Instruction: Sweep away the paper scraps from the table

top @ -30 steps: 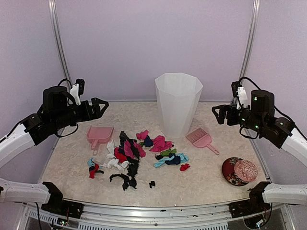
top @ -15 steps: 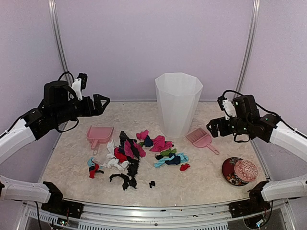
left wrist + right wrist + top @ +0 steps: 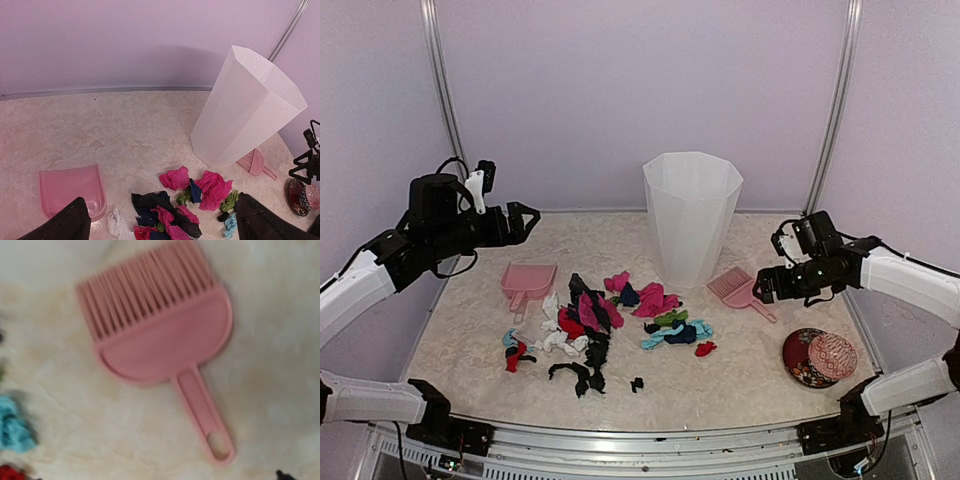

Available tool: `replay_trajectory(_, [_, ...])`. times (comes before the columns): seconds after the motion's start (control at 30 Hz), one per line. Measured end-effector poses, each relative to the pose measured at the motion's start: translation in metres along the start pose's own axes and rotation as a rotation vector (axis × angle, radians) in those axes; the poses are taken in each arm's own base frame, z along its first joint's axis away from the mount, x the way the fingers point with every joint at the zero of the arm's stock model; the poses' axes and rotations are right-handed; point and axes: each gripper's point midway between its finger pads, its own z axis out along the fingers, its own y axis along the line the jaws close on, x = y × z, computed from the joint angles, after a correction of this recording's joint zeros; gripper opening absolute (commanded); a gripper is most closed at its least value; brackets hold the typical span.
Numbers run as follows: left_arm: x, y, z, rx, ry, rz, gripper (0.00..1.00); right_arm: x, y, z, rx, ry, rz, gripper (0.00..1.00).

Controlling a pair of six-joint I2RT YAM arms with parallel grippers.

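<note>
Descent toward pink brush [image 3: 160, 340].
Right claw [image 3: 766, 285], wide open and empty, is lowering onto it (left claw [image 3: 526, 221] hovering open); paper scraps [image 3: 603, 322] are awaiting sweeping.

Status: paper scraps [image 3: 605, 325] all lie on my table [image 3: 750, 385]. They form a loose pile mid-table, slightly left of centre, with crumpled bits, some overlapping. On the far side sit the magenta bits [image 3: 655, 298]. The black strips [image 3: 592, 345] run through the middle toward the near edge. On the left flank are the white bits [image 3: 556, 332], on the right the teal bits [image 3: 698, 328] and a green bit [image 3: 670, 318]. Outliers:
- one red scrap [image 3: 705, 348] just off the right end
- a red-teal-black clump [image 3: 514, 352] apart on the left
- one black fleck [image 3: 636, 383] alone, nearest me

The table is flat, beige and marble-speckled, with a metal rail along the near edge.
</note>
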Motion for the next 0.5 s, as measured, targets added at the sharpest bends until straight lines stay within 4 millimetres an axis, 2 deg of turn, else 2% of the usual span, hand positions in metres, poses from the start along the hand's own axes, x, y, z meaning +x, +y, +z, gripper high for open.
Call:
replay_trajectory(0.2, [0.0, 0.002, 0.0, 0.015, 0.006, -0.011, 0.99, 0.03, -0.015, 0.033, 0.013, 0.116, 0.061, 0.96])
replay_trajectory(0.37, [0.002, 0.003, 0.001, 0.017, 0.012, -0.016, 0.99, 0.039, -0.025, 0.056, 0.022, 0.152, 0.087, 0.95])
replay_trajectory(0.5, [0.003, 0.003, 0.0, 0.018, 0.012, -0.018, 0.99, 0.043, -0.03, 0.07, 0.041, 0.17, 0.082, 0.9])
